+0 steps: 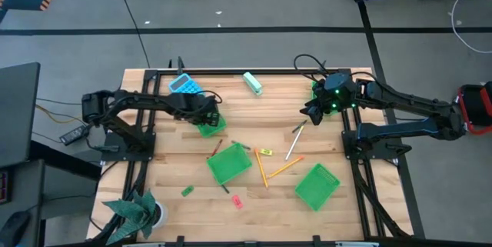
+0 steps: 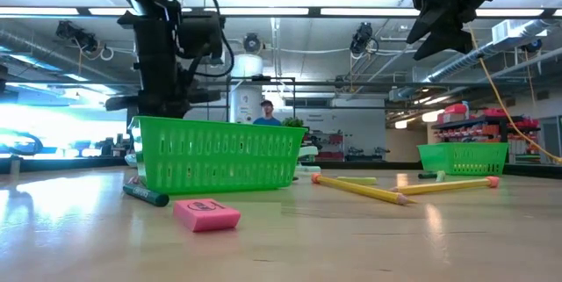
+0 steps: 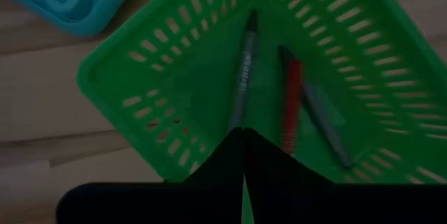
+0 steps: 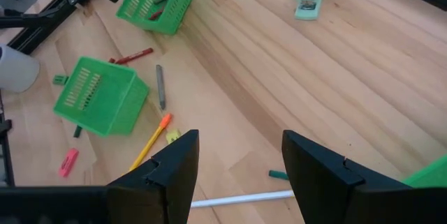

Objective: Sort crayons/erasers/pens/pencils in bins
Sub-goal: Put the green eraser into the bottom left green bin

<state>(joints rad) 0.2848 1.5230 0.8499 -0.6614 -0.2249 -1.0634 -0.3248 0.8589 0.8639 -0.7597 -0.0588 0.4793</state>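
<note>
Three bins (image 1: 228, 165) are lying across the counter (image 1: 277, 116); a fourth (image 3: 174, 77), beside the calculator (image 1: 184, 85), is sitting under the closed left gripper (image 3: 242, 140) and holding pens (image 3: 241, 77), while the right gripper (image 4: 241, 158) is hanging half open.

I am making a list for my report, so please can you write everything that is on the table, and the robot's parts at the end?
bins: four seen, bright green; one under the left tool, one mid-table, one front right, one under the right arm
pencils: two orange, one white; between the middle and right bins
erasers: one pink and one green, near the front; one yellow, by the pencils
sticks: one red, two grey; inside the far-left bin
calculator: one, blue; far left
block: one, teal and white; far edge
plant: one, teal; front left corner
left tool: shut; over the far-left bin
right tool: open; raised over the table's right side
</note>
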